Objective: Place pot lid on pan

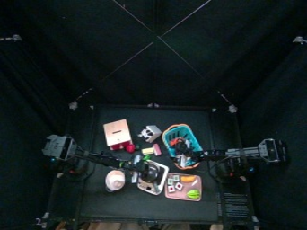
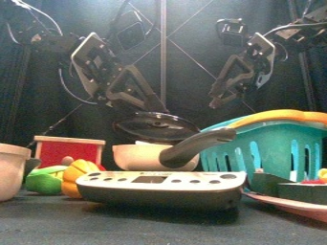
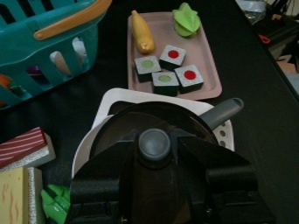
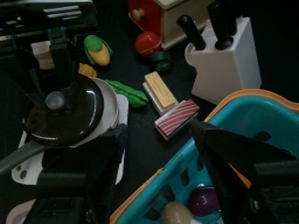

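The dark pot lid (image 3: 122,131) with its round knob (image 3: 155,143) is over the pan (image 2: 138,155), whose grey handle (image 3: 222,109) sticks out to one side. In the front view the lid (image 2: 159,122) is tilted and raised above the pan's rim. My left gripper (image 3: 162,179) holds up the lid, jaws on either side of the knob and against it; the front view shows the left gripper (image 2: 128,94) over the lid. My right gripper (image 4: 158,166) is open and empty over the basket's edge, to the right of the pan (image 4: 70,114).
A teal basket with an orange rim (image 2: 274,144) stands right of the pan. A pink tray (image 3: 198,52) holds toy food pieces. A white knife block (image 4: 222,52), a red box (image 2: 71,151), a white bowl (image 2: 10,170) and a grey toy stove (image 2: 160,187) crowd the table.
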Robot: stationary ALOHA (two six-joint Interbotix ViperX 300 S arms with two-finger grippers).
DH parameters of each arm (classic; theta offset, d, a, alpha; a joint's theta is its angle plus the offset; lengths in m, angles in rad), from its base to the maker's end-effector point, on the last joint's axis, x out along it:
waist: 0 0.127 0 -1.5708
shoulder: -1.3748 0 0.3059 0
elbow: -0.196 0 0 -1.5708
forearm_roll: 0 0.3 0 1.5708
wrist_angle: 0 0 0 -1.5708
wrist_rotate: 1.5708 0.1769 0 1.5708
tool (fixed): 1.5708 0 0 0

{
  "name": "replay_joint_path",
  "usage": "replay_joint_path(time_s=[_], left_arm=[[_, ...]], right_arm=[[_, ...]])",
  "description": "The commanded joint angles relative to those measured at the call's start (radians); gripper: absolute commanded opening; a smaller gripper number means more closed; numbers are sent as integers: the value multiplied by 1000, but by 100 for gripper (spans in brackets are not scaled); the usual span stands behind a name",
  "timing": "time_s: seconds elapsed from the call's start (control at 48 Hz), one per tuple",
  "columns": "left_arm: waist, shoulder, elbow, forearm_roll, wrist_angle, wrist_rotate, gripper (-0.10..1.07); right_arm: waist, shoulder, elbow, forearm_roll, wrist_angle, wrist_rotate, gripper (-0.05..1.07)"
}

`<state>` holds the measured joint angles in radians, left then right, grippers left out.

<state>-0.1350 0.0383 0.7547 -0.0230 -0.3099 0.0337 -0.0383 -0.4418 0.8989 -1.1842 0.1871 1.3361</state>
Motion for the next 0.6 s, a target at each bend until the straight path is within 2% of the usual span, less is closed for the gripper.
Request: replay_joint_path(time_s=[0.0, 0.583], left_arm=[[6, 2, -26, 14, -9, 3, 61], [51, -11, -20, 32, -9, 5, 61]], right_arm=[[0, -18, -9, 0, -8, 2, 93], [0, -17, -11, 0, -11, 0, 93]])
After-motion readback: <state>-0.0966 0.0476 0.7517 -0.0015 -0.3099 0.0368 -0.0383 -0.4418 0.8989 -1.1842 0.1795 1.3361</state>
